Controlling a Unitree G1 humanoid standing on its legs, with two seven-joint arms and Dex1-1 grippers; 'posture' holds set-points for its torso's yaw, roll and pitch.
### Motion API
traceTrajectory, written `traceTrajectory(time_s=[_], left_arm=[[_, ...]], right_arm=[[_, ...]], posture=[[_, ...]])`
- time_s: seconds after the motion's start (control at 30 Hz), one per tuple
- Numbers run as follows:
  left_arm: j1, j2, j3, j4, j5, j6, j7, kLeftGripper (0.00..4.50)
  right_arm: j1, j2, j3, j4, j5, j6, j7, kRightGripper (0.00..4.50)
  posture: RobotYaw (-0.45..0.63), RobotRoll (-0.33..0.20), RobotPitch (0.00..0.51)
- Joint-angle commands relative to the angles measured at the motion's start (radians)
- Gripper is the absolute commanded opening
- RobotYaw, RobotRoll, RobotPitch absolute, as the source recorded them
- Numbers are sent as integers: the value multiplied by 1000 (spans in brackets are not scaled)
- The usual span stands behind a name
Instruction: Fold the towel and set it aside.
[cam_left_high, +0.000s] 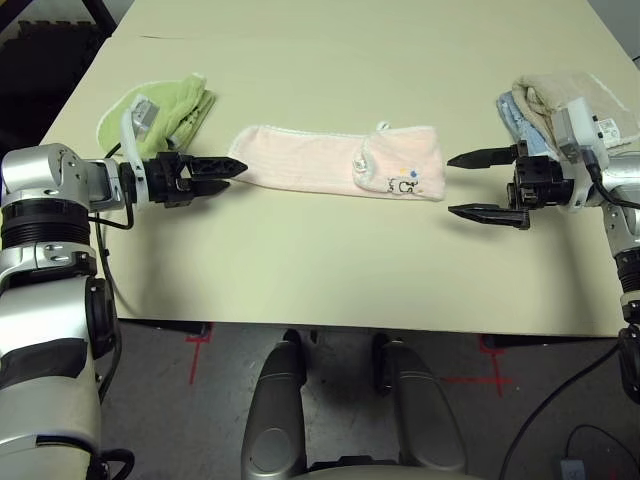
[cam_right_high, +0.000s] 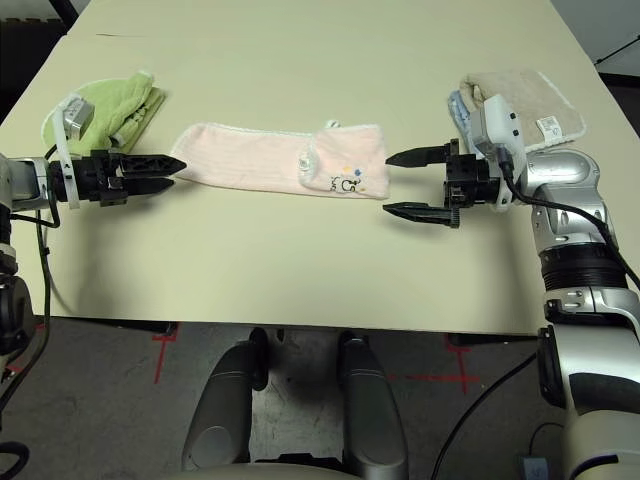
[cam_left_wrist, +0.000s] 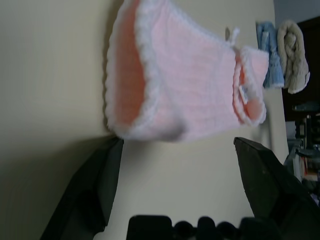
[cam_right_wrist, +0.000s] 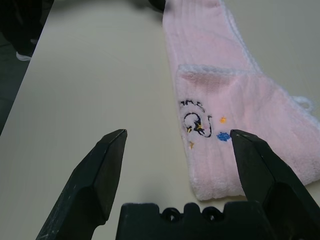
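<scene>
Pale pink terry towel with white scalloped trim (cam_left_high: 320, 160) lay flat on the beige counter (cam_left_high: 330, 270), already doubled into a long narrow band running across in front of you. Its right end was turned back over itself, showing the small dark embroidered mark (cam_right_wrist: 196, 120) and a tiny blue dot.

Your left gripper (cam_left_high: 222, 171) sat level just off the towel's left end, jaws released and holding nothing; the left wrist view looked straight into that open, trimmed end. Your right gripper (cam_right_high: 408, 184) hovered just off the right end, jaws spread wide, also holding nothing, with the mark lying between the fingertips (cam_right_wrist: 114, 150) in its own view.

Lime-green cloth (cam_left_high: 165, 108) lay behind the left gripper. Beige folded towel (cam_right_high: 525, 108) on a light-blue one (cam_left_wrist: 266, 47) sat behind the right arm, well apart from the pink towel.

Handling, as a judgement: light, limp, soft, not fragile. It would sag and drag, and the layers could slide apart. You would do best to pinch each short end through all layers at the trim, low to the counter. The loose flap on the right might unfold if you caught only the top layer.
</scene>
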Motion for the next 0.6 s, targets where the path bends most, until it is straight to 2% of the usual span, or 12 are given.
traceTrajectory(time_s=[0.03, 0.3, 0.4, 0.6], left_arm=[[-17, -12, 34, 41, -11, -27, 56, 4500], [-32, -31, 51, 77, -19, -69, 101, 4500], [-32, -32, 48, 83, -18, -78, 106, 3971], [-28, -31, 51, 94, -14, -90, 122, 1871]], right_arm=[[10, -8, 5, -15, 6, 0, 1, 4485], [14, -13, 4, -19, 4, -1, -2, 4485], [15, -14, 4, -21, 4, -2, -3, 4500], [16, -16, 4, -25, 4, -2, -3, 4500]], posture=[[5, 0, 255], [-5, 0, 254], [-7, 0, 253], [-8, 0, 250]])
